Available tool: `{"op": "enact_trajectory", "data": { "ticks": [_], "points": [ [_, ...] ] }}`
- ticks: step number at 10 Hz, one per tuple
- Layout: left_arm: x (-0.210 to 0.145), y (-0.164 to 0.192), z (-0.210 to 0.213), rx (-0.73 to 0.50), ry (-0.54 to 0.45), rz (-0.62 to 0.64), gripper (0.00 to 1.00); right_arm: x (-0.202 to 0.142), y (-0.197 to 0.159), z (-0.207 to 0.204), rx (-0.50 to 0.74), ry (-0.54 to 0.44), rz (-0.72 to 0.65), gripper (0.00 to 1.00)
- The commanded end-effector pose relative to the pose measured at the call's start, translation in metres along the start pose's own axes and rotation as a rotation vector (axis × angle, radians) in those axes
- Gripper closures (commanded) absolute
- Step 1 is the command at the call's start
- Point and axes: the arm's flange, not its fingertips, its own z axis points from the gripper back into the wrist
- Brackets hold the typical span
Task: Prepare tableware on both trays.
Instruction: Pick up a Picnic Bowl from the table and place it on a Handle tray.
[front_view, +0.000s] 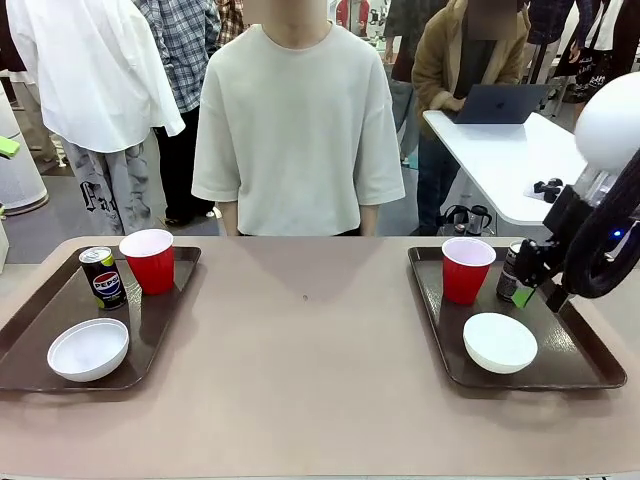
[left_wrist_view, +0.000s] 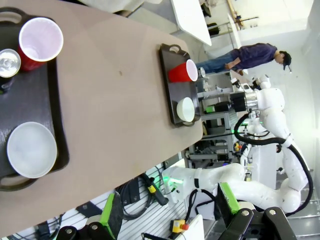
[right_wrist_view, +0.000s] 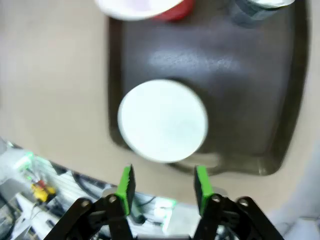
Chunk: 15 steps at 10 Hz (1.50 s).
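The left tray (front_view: 40, 320) holds a Pepsi can (front_view: 103, 277), a red cup (front_view: 149, 260) and a white bowl (front_view: 88, 349). On the right tray (front_view: 570, 345) stand a red cup (front_view: 466, 268), a dark can (front_view: 511, 268) and a white bowl (front_view: 500, 342). My right gripper (front_view: 524, 288) hovers just right of that can, above the tray. In the right wrist view the gripper (right_wrist_view: 164, 182) is open with nothing between its green pads; below lie the bowl (right_wrist_view: 162, 120), tray (right_wrist_view: 240, 100), cup (right_wrist_view: 150, 7) and can (right_wrist_view: 255, 7). My left gripper (left_wrist_view: 167, 210) is open, high up and out of the front view.
A person in a pale shirt (front_view: 297, 130) stands at the far side of the table, hands out of sight. Bare tan tabletop (front_view: 305, 340) spans the gap between the trays. Behind on the right stands a white table (front_view: 500, 150) with a laptop.
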Motion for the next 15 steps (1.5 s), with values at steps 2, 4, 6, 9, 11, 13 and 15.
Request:
{"op": "enact_trajectory", "data": {
  "ticks": [2, 4, 6, 9, 11, 13, 15],
  "points": [
    [0.001, -0.002, 0.001, -0.017, -0.004, -0.006, 0.0, -0.027, 0.007, 0.022, 0.374, 0.061, 0.037, 0.0],
    [0.001, -0.002, 0.001, -0.017, -0.004, -0.006, 0.0, -0.041, 0.002, 0.036, 0.611, 0.011, -0.105, 0.0],
    [0.001, -0.002, 0.001, -0.017, -0.004, -0.006, 0.0, -0.053, -0.013, 0.043, 0.922, -0.128, -0.32, 0.0],
    [0.001, -0.002, 0.001, -0.017, -0.004, -0.006, 0.0, -0.067, -0.019, 0.033, 1.068, -0.168, -0.332, 0.0],
    [0.001, -0.002, 0.001, -0.017, -0.004, -0.006, 0.0, -0.053, -0.015, 0.035, 1.032, -0.133, -0.457, 0.0],
    [0.001, -0.002, 0.001, -0.017, -0.004, -0.006, 0.0, -0.052, -0.037, 0.055, 1.075, -0.154, -0.376, 0.0],
    [0.001, -0.002, 0.001, -0.017, -0.004, -0.006, 0.0, -0.052, -0.037, 0.055, 1.075, -0.154, -0.376, 0.0]
  ]
}}
